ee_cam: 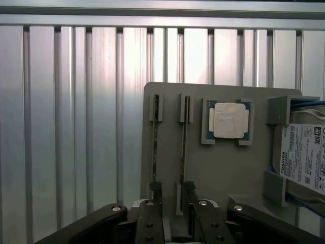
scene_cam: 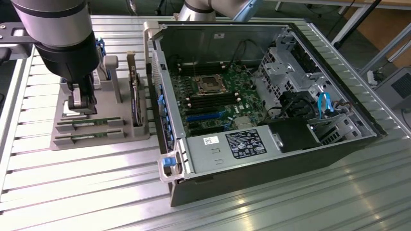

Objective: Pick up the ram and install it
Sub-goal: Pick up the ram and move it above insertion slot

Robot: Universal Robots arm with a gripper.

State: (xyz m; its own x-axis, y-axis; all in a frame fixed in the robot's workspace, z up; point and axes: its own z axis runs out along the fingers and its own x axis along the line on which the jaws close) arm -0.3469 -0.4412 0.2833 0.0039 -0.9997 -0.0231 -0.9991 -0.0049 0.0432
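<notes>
The gripper (scene_cam: 80,109) (ee_cam: 172,189) hangs released, jaws apart and grasping nothing, low over the grey tray (scene_cam: 132,132) on the desk (scene_cam: 77,187). The ram (ee_cam: 184,147) stands on edge in its tray slot under the gripper, its near end by one finger, though contact cannot be judged. A second ram (ee_cam: 155,147) sits in the next slot under the other finger. The processor (ee_cam: 228,120) lies just beyond the fingertips, and the open case (scene_cam: 257,185) stands apart on the exterior view's right.
</notes>
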